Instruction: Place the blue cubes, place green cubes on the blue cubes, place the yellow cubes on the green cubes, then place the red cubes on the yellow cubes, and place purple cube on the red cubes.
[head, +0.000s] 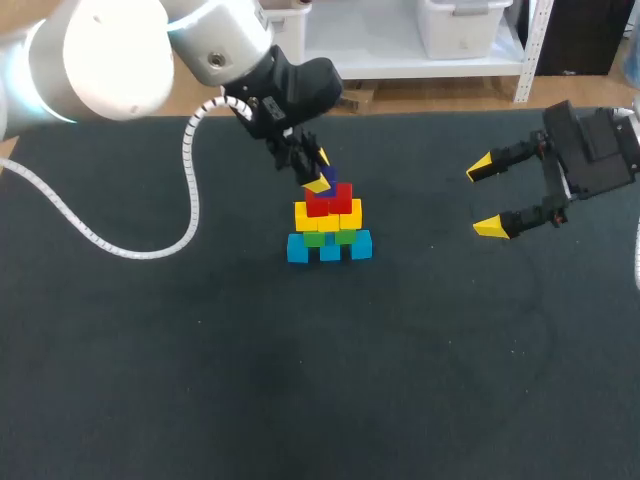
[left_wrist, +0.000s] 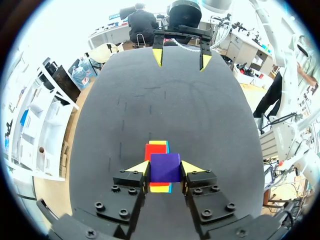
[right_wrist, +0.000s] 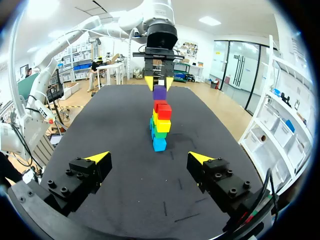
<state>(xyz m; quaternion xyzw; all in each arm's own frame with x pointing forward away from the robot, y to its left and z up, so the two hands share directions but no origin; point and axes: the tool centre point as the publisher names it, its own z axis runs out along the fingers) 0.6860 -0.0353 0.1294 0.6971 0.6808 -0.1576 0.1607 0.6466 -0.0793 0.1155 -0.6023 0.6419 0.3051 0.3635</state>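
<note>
Counter (head: 150, 380): one stack (right_wrist: 161, 125), mid-counter.

Count, head view:
- blue cubes (head: 298, 249): 3, in a row at the base
- green cubes (head: 314, 239): 2 showing
- yellow cubes (head: 306, 216): one band, 2 or 3, seams not clear
- red cubes (head: 320, 204): 2
- purple cube (left_wrist: 165, 165): 1

Left claw (left_wrist: 165, 169) is pinching the purple cube from two sides, directly over the red cubes. Touching them or just above: cannot tell.

Right claw (head: 485, 198) is spread wide with nothing in it, well apart from the stack, toward the counter's right.

Hard to make out:
- The green layer is partly tucked under the yellow one.
- In the head view the purple cube sits mostly behind the left claw.
- The right wrist view takes the stack end-on, showing a single column only.
</note>
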